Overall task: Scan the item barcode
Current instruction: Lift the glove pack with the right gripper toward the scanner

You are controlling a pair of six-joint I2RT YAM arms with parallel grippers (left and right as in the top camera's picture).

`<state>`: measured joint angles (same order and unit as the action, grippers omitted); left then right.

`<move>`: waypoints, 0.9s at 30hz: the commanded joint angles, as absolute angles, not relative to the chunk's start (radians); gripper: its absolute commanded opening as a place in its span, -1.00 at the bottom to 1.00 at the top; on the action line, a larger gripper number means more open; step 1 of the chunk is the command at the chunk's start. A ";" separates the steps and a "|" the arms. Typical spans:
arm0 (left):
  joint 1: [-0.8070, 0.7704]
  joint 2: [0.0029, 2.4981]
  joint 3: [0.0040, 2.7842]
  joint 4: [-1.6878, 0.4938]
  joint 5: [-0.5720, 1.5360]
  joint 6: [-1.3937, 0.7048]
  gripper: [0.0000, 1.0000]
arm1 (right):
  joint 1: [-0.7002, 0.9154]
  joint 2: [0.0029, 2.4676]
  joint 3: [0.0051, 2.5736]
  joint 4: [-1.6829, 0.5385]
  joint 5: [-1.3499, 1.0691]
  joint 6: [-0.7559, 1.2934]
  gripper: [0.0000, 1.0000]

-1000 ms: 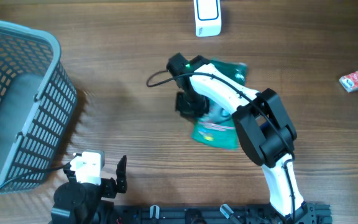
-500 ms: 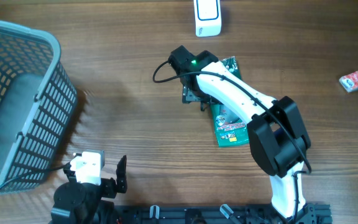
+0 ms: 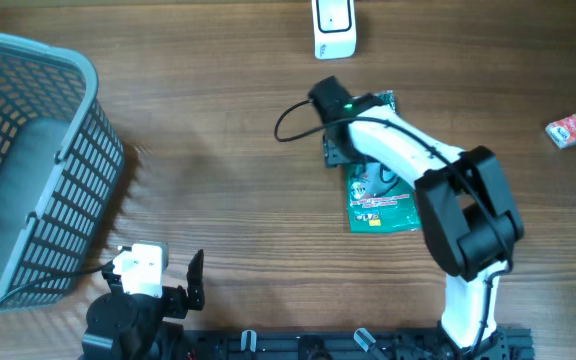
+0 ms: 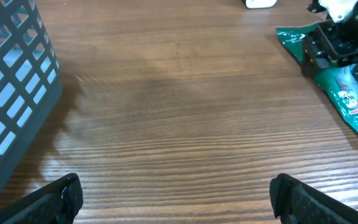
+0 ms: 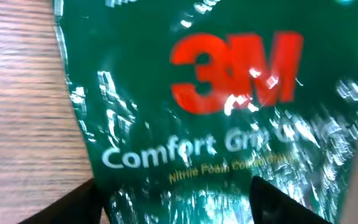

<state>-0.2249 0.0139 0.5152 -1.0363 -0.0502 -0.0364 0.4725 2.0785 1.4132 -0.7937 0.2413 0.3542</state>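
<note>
Green packet [image 3: 380, 208] lies flat on the wooden worktop [image 3: 218, 190] in the overhead view, right of centre and just nearer than the white scanner [image 3: 334, 28]. A second ago it sat bunched under the right pincer [image 3: 340, 152]. Now it is spread out, and that pincer has shifted right and farther, over the packet's far end.

From the left wrist, the left pincer [image 4: 179, 202] stands wide with bare wood between its fingers, unchanged. The grey basket [image 4: 11, 93] is at its left.

The right wrist view is blurred. Dark fingers [image 5: 272, 199] look parted below the packet's red 3M print, seemingly gripping nothing.
</note>
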 commanded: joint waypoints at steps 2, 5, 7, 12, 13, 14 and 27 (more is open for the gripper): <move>-0.220 0.008 0.519 -1.033 -0.041 -0.039 1.00 | 0.402 2.138 1.260 -0.780 0.081 0.157 0.52; -0.220 0.008 0.519 -1.033 -0.041 -0.039 1.00 | 0.381 2.138 1.168 -0.781 0.019 0.159 0.08; -0.220 0.008 0.519 -1.033 -0.041 -0.039 1.00 | 0.380 2.138 1.150 -0.781 -0.019 0.159 -0.76; -0.220 0.008 0.519 -1.033 -0.041 -0.039 1.00 | 0.380 2.092 1.234 -0.820 -0.334 0.152 -0.91; -0.220 0.008 0.519 -1.033 -0.041 -0.039 1.00 | 0.380 2.072 1.250 -0.828 -0.390 0.132 -0.91; -0.220 0.008 0.519 -1.033 -0.041 -0.039 1.00 | 0.377 2.030 1.279 -0.853 -0.492 0.092 -0.91; -0.220 0.008 0.519 -1.033 -0.041 -0.039 1.00 | 0.321 1.496 1.332 -1.013 -1.232 -0.104 -0.91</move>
